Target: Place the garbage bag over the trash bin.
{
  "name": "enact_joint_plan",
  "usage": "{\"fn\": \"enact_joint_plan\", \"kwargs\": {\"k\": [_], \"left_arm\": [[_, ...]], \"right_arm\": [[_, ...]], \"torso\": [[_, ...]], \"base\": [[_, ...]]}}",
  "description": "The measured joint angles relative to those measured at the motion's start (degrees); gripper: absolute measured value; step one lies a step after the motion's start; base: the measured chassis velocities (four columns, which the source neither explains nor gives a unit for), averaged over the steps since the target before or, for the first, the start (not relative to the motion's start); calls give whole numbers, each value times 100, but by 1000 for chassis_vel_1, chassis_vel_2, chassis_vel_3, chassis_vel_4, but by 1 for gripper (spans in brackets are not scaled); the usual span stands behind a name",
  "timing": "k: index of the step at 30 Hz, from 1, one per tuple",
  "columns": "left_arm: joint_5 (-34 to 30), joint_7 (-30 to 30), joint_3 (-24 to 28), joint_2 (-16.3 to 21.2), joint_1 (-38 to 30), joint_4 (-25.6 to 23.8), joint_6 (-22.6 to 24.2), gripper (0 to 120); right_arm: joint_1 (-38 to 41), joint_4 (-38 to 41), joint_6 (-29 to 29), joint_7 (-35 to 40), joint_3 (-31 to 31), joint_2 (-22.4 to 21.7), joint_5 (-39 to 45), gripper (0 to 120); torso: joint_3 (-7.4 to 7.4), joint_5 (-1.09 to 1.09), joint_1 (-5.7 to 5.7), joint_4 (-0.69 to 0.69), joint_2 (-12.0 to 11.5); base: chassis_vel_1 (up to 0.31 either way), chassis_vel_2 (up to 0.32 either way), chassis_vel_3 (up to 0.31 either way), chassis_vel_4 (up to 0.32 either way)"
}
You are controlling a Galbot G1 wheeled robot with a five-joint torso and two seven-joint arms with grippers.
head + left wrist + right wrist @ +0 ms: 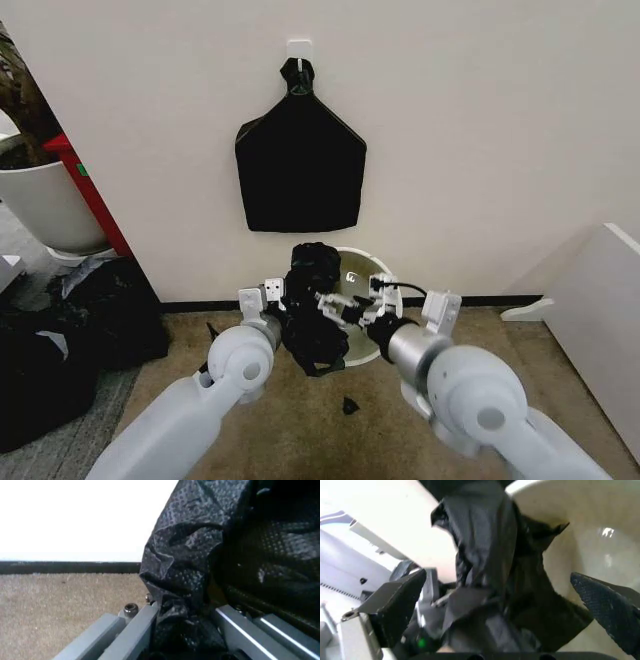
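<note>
Half done at best: my left gripper (pixel 283 306) pinches the garbage bag (pixel 314 305), bunched above the trash bin's (pixel 362 268) rim; my right gripper (pixel 345 306) is spread.

The garbage bag (pixel 314 305) hangs over the trash bin's (pixel 364 268) left rim, below a wall-hung bag (pixel 300 165).

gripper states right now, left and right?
Left gripper: shut on the garbage bag.
Right gripper: open, fingers either side of the bag, over the trash bin.
</note>
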Motion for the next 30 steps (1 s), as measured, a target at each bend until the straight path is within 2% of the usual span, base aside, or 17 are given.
{"fn": "enact_joint_plan", "kwargs": {"k": [7,12,13,16,18,19,20,23,24,29,30], "left_arm": [[180,128,110,-47,-56,59,-12,0],[190,142,149,-70,-98,65,-18,0],[190,142,149,-70,-98,65,-18,0],[190,142,138,-49,-95,65,-19,0],[190,142,126,-41,-90,65,-19,0],[192,142,104,-28,-77,65,-20,0],[226,151,66,-13,-38,87,-19,0],[277,182,48,-10,19,109,-8,0],[277,182,48,-10,19,109,-8,0],[348,251,51,-10,66,114,11,0],[348,251,51,-10,66,114,11,0]], "right_arm": [[355,-530,22,-289,-175,146,-608,98],[434,-802,93,-344,-213,185,-786,78],[434,-802,93,-344,-213,185,-786,78],[400,-747,113,-389,-149,108,-795,66],[385,-714,114,-412,-117,83,-789,63],[350,-659,111,-462,-56,38,-781,56],[272,-543,99,-533,33,-45,-771,45],[221,-437,90,-603,95,-93,-744,29],[221,-437,90,-603,95,-93,-744,29],[283,-447,93,-615,122,-97,-776,10],[283,-447,93,-615,122,-97,-776,10]], "torso": [[0,0,0,1,0],[0,1,0,-1,0],[0,1,0,-1,0],[0,1,0,0,0],[0,0,0,0,0],[0,1,0,0,0],[0,1,0,0,0],[0,0,0,-1,0],[0,0,0,-1,0],[0,0,0,0,0],[0,0,0,0,0]], "base": [[0,0,0,0],[0,0,0,0],[0,0,0,0],[0,0,0,0],[0,0,0,0],[0,0,0,0],[0,0,0,0],[0,0,0,0],[0,0,0,0],[0,0,0,0],[0,0,0,0]]}}
